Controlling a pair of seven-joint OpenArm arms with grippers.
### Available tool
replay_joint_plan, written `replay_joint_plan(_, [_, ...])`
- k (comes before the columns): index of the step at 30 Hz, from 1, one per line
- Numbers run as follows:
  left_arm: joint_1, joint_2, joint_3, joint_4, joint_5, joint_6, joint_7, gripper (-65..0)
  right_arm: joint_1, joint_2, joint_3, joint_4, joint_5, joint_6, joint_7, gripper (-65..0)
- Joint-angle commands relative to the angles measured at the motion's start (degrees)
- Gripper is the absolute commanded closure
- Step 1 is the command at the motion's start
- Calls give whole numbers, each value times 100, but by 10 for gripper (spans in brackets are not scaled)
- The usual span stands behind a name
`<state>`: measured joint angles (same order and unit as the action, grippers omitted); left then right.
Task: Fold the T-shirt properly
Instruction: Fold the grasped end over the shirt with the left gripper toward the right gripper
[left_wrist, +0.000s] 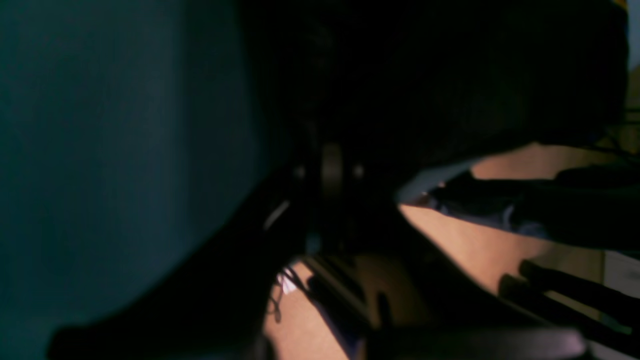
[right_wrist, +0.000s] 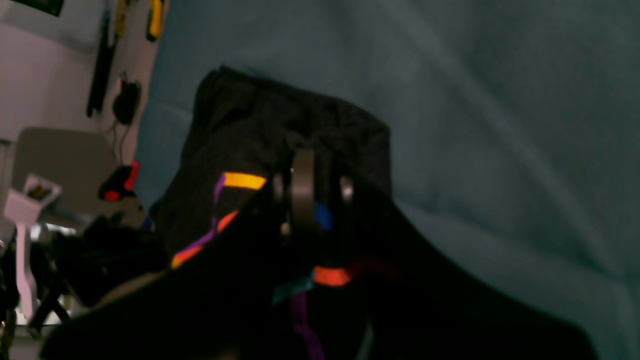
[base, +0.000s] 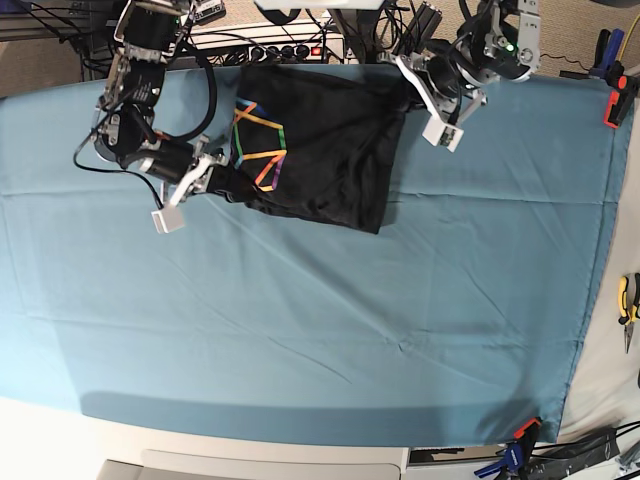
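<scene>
Evidently both tools, left (base: 405, 85) and right (base: 222, 178), pinching T-shirt (base: 320, 150); no legible writing.

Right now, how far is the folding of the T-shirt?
Early to midway. The T-shirt hangs between the two grippers over the far part of the teal cloth, print partly showing, edges uneven, no neat rectangle yet. In hand: the right gripper pinches its printed side, and the left gripper is shut at the opposite top corner. Left: spreading flat, folding, squaring.
</scene>
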<state>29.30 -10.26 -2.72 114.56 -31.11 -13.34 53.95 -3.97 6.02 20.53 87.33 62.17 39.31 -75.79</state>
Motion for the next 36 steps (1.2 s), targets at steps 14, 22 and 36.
replay_joint_plan(14, [-651,-433,-7,79,26,-24,-140,0,-977,61,245,1244,125,69,-11,0])
replay_joint_plan(22, [-1097,-588,-2,-212,-33,-24,-258,0,-1231,46,240,1244,142,69,-13,0])
replay_joint_plan(36, [-2682,-785,122,-1714,-365,-286,-170,0,-1729,-192,238,1244,584,69,-59,0])
